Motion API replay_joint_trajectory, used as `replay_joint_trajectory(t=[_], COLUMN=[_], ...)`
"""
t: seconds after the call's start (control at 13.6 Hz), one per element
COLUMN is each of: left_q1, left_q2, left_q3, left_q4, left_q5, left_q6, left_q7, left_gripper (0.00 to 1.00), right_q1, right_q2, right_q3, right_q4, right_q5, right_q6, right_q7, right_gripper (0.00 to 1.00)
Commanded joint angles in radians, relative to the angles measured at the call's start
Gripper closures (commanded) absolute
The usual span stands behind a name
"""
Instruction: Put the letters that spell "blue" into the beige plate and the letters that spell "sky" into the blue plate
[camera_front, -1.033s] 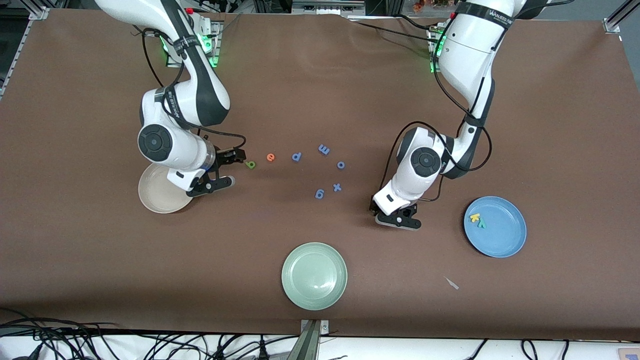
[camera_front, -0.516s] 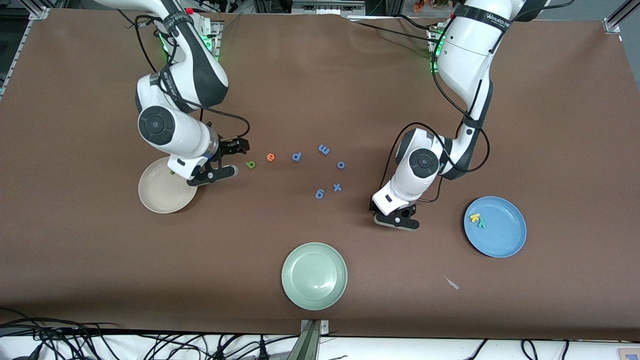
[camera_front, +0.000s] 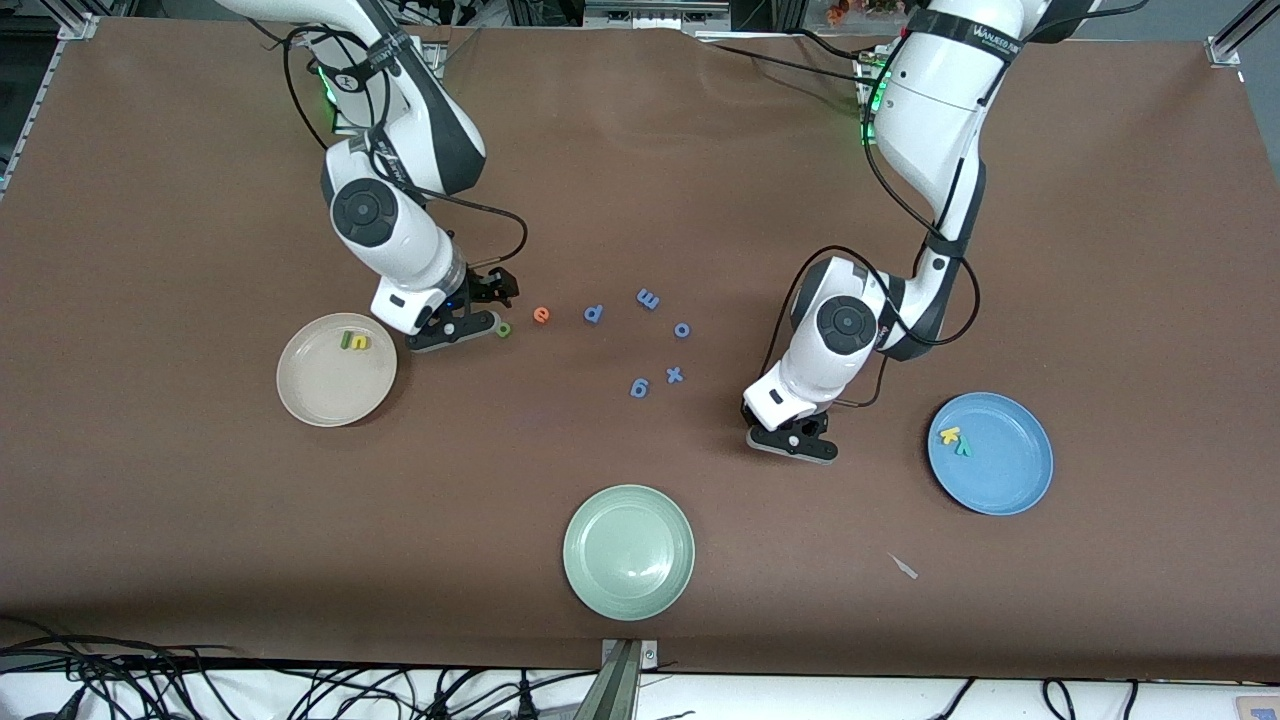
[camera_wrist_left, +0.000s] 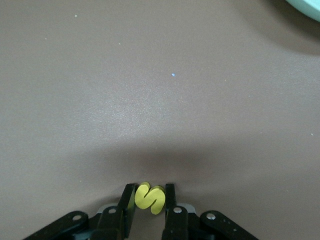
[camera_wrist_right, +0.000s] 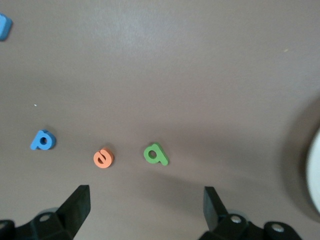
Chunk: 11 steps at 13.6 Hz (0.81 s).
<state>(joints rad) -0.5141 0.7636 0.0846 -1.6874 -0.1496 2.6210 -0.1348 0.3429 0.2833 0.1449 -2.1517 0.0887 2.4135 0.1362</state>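
Observation:
The beige plate (camera_front: 330, 395) holds a green "l" (camera_front: 345, 340) and a yellow "u" (camera_front: 359, 342). My right gripper (camera_front: 498, 306) hangs open well above the table, beside the green "b" (camera_front: 503, 329). In the right wrist view the "b" (camera_wrist_right: 156, 154) and the orange "e" (camera_wrist_right: 103, 158) lie just ahead of the wide-open gripper (camera_wrist_right: 146, 200). The blue plate (camera_front: 1005, 475) holds a yellow "k" (camera_front: 949, 435) and a teal "y" (camera_front: 963, 448). My left gripper (camera_front: 795, 440) is down at the table, its fingers (camera_wrist_left: 128, 200) pressed on both sides of the yellow "s" (camera_wrist_left: 150, 198).
Blue letters lie mid-table: "p" (camera_front: 593, 314), "m" (camera_front: 648, 298), "o" (camera_front: 682, 329), "x" (camera_front: 675, 375), "g" (camera_front: 639, 387). A pale green plate (camera_front: 628, 552) sits nearest the front camera. A small pale scrap (camera_front: 904, 566) lies near the blue plate.
My right arm has swung from over the beige plate toward the green "b", uncovering the "l" and "u" in the plate. My left gripper has closed in on the "s".

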Motion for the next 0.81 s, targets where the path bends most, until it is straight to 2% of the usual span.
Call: replay_joint_trajectory(t=[0.0,0.07,0.15,0.3,0.37,0.59,0.74], left_q1=[-0.006,0.008,0.064,0.193,0.219,0.334,0.391], left_q2=[0.013,-0.013,-0.051,-0.116,-0.154,-0.262,-0.273], left_q3=[0.015,0.018,0.020,0.009,0.009,0.009,0.012], left_q4=[0.011,0.002,-0.015,-0.099,-0.132,-0.216,-0.236], left_q5=[0.021,0.022,0.038,0.042,0.039,0.042,0.041], left_q6=[0.004,0.001,-0.007,-0.009,-0.010,-0.082,-0.091], left_q7=[0.007,0.014,0.053,0.194,0.249,0.406,0.510], left_gripper=[0.88,0.88,0.88,0.89,0.89,0.87,0.87], right_q1=[0.036,0.047,0.062,0.064,0.062,0.051,0.031], right_q2=[0.014,0.031,0.045,0.066,0.077,0.106,0.126], right_q3=[0.009,0.009,0.007,0.005,0.002,0.001,0.001], right_q4=[-0.082,-0.082,-0.082,-0.082,-0.077,-0.066,-0.057], right_q5=[-0.020,-0.026,-0.049,-0.142,-0.164,-0.162,-0.164], right_q6=[0.119,0.140,0.147,0.153,0.153,0.157,0.173], right_q7=[0.002,-0.001,-0.004,-0.013,-0.032,-0.146,-0.197], right_gripper=[0.00,0.00,0.00,0.00,0.00,0.00,0.01])
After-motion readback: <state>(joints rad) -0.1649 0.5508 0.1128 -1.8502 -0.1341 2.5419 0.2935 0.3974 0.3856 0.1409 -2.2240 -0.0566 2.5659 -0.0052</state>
